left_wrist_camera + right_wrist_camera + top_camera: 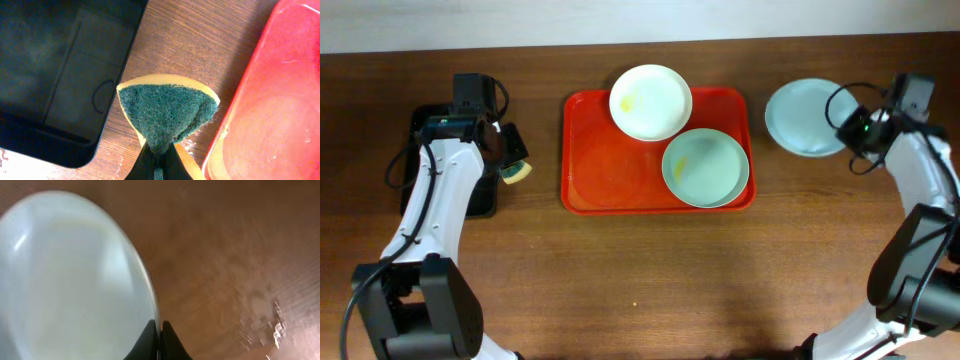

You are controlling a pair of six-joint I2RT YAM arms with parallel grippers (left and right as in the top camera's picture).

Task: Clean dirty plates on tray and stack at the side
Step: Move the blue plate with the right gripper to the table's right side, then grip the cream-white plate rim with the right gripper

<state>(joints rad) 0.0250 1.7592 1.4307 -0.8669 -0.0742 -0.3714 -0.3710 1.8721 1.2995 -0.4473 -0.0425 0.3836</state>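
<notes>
Status: right gripper [160, 334] is pinched shut on the thin rim of a pale mint-green round plate [800, 117], which sits off the tray at 3 o'clock on the brown wooden table [650, 280]. I can't tell if it's resting on the table or slightly lifted. Left gripper [159, 159] is clamped on the narrow end of a yellow sponge with a green scouring face [167, 112]. It hovers at the tray's 9 o'clock, between the small black rectangular tray [50, 75] and the large red-orange plastic tray [610, 170]. On the red tray, the white round plate [650, 102] is at 12 o'clock and overhangs the far rim. The second mint-green plate [706, 168] is at 4 o'clock and looks to touch the white one. Both show yellowish smears.

Risks:
- The rim-only pinch on the side plate is weak, so the plate could pivot or slip if swung.
- The sponge is held by a squeezed corner, so scrubbing load may twist it out.
- Pressing on the overhanging white plate could rock it on the rim or shove it into its neighbour.

Count: three plates (two mint, one white; two on the tray, one off), one red tray, one black tray, one sponge.
</notes>
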